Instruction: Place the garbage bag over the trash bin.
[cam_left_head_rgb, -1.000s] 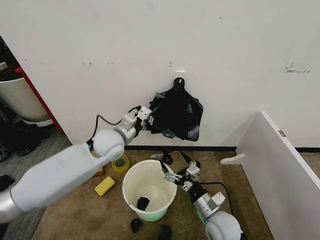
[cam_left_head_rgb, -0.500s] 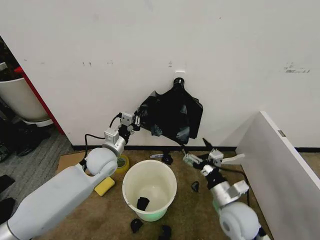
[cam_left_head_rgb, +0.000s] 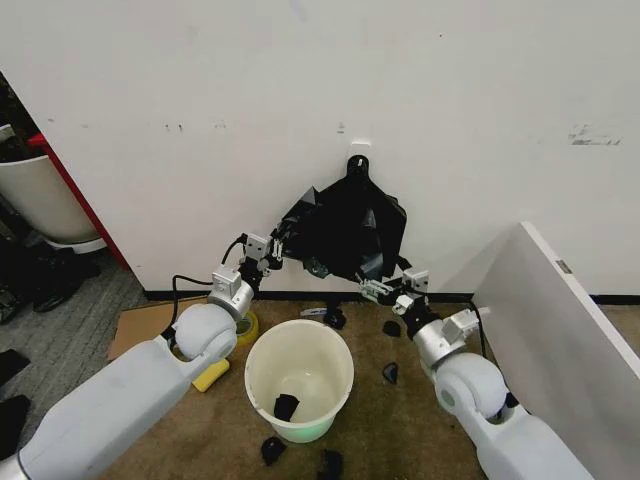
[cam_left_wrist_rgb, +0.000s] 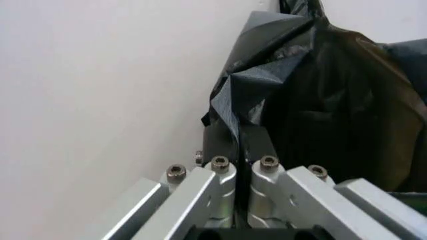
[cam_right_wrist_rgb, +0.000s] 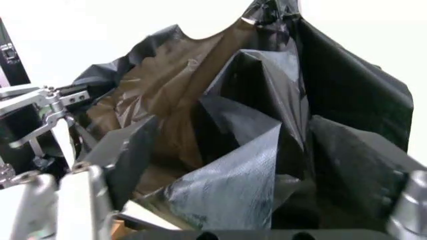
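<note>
1. Two pincers meet at the garbage bag (cam_left_head_rgb: 345, 232), which hangs on the wall above the trash bin (cam_left_head_rgb: 299, 379)
2. Left pincer (cam_left_wrist_rgb: 238, 150) is clamped on a bag fold; a hard pull could tear the thin plastic
3. Right pincer (cam_left_head_rgb: 382, 287) gapes at the bag's lower edge, holding nothing; closing short could miss it

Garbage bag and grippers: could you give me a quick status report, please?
Left gripper shut on garbage bag edge at the wall. Right gripper open at bag's lower edge. Trash bin below, uncovered, with black scrap inside.
</note>
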